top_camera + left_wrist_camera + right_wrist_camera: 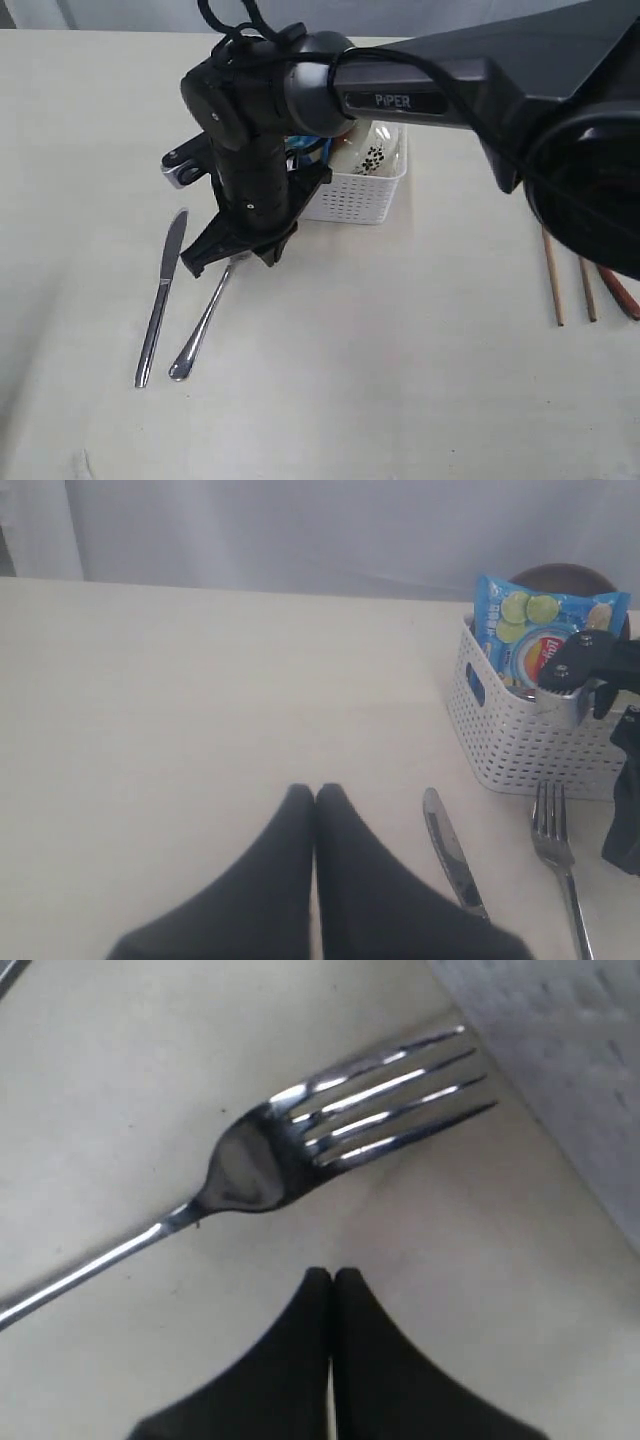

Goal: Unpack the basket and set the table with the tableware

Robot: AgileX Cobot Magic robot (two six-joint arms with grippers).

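**Fork and knife laid out, both grippers clenched on nothing**

The right gripper hangs low over the table with its fingers pressed together and nothing between them. Its tips sit just beside the neck of the fork without touching it. The fork lies flat and free on the tabletop, tines pointing at the basket and handle running toward the near edge. The knife lies alongside it on the side nearer the table's left edge, close but apart, its blade tip also pointing toward the far edge.

The basket stands upright toward the far edge, about midway along it. The right arm reaches across in front of it and hides part of it. A pale bowl with a dark pattern shows above the rim, and a blue chip bag stands upright inside. Behind the bag rises the curved top of a brown plate.

Toward the table's right edge, well apart from the basket, two wooden chopsticks lie side by side. A dark red spoon lies just beyond them, partly hidden by the arm.

The left gripper is also pinched shut and empty. It is over bare tabletop, with the knife near it and the fork past that.
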